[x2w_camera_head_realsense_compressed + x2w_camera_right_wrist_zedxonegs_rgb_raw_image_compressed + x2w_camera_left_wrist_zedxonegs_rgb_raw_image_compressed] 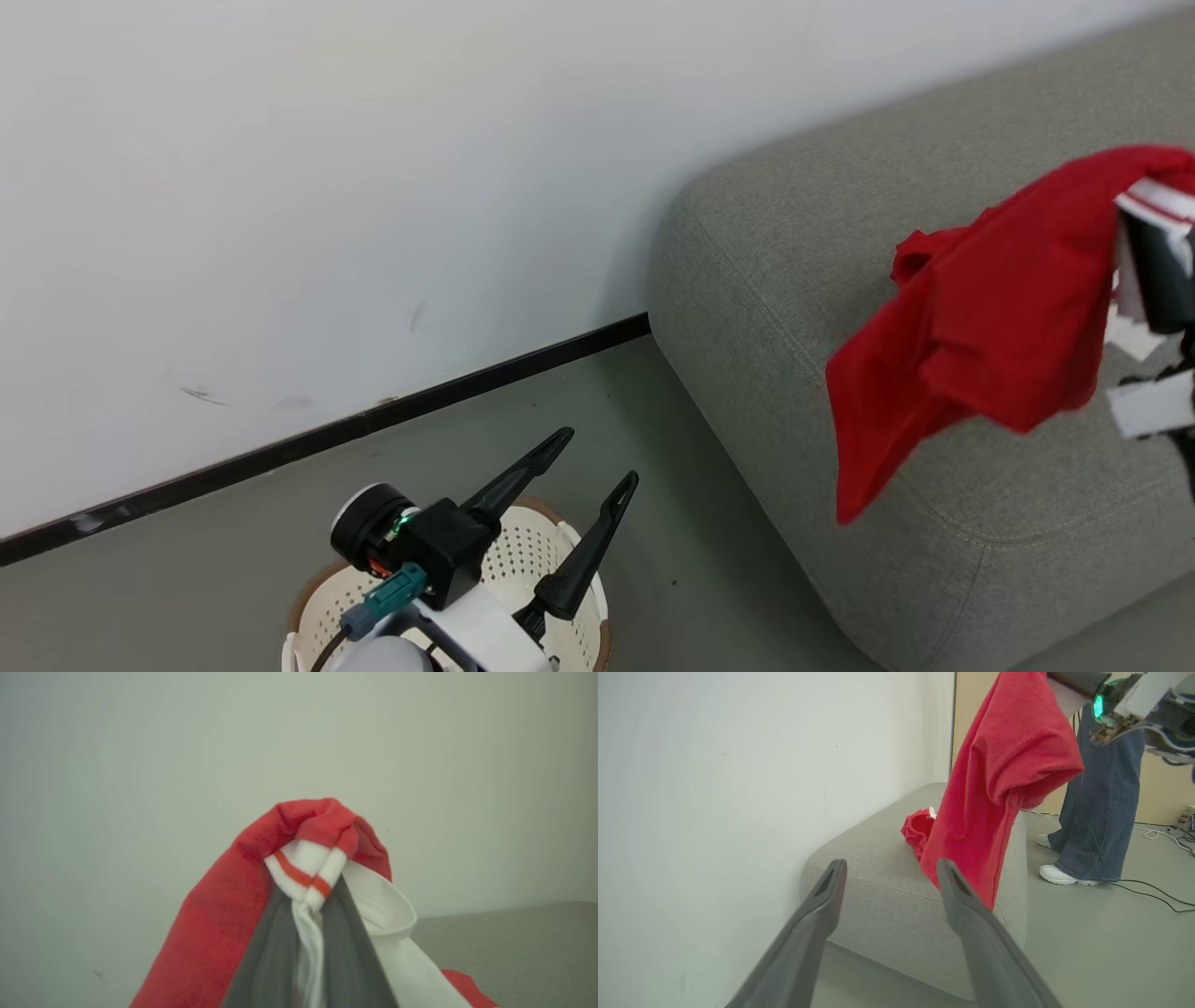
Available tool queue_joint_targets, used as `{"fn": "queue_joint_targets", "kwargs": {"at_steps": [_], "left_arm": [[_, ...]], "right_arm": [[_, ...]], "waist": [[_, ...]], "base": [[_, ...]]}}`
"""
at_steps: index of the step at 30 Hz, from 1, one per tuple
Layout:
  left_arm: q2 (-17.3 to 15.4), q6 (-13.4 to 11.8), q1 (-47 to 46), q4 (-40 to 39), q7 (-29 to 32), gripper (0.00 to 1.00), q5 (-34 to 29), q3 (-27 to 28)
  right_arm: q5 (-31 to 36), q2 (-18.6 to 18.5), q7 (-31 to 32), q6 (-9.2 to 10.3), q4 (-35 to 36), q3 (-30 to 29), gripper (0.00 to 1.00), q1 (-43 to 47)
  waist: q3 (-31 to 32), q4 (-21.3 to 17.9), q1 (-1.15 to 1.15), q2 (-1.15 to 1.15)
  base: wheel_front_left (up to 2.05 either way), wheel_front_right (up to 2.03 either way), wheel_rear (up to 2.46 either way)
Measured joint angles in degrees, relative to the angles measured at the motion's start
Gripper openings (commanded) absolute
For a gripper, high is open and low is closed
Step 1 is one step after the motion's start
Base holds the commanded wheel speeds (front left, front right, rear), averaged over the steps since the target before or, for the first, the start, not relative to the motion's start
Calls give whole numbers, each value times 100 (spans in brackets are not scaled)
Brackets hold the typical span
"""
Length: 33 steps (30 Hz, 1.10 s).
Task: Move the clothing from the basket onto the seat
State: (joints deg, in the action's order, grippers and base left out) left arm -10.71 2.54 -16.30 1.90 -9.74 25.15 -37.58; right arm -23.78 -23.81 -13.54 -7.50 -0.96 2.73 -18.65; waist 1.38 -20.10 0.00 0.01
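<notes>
Room: pale wall (pixel 280 187), black skirting (pixel 373 425), grey floor (pixel 233 579).
Clothing: red garment (pixel 990 317) with a white striped cuff hangs above the seat (pixel 794 233); another red piece (pixel 917 830) lies on the seat.
Right tool (pixel 308 896): clenched on the garment's cuff.
Left tool (pixel 598 454): spread, empty, over the basket (pixel 523 560).
Basket: cream, perforated, on the floor near the seat.
Around: a person's legs (pixel 1101 812) and cables (pixel 1153 891) beyond the seat.
</notes>
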Motion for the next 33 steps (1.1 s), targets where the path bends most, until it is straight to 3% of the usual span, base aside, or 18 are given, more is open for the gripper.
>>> {"fn": "queue_joint_targets", "kwargs": {"at_steps": [8, 16, 33], "left_arm": [[-42, -89, 0, -176, 9, 100, -49, 30], [-38, -193, -5, -392, 71, 100, -58, 78], [-197, -257, -175, -740, 442, 100, -270, 63]], "right_arm": [[-45, -216, 358, 0, -402, -548, 0, -1134], [-40, -661, 809, 0, -1074, -926, 0, -2090], [207, -1481, 915, 1, -2268, -1897, 0, -2773]], "waist": [[-162, 32, 0, 0], [-399, 136, 0, 0], [-1013, 370, 0, 0]], "base": [[0, 0, 0], [0, 0, 0], [0, 0, 0]]}}
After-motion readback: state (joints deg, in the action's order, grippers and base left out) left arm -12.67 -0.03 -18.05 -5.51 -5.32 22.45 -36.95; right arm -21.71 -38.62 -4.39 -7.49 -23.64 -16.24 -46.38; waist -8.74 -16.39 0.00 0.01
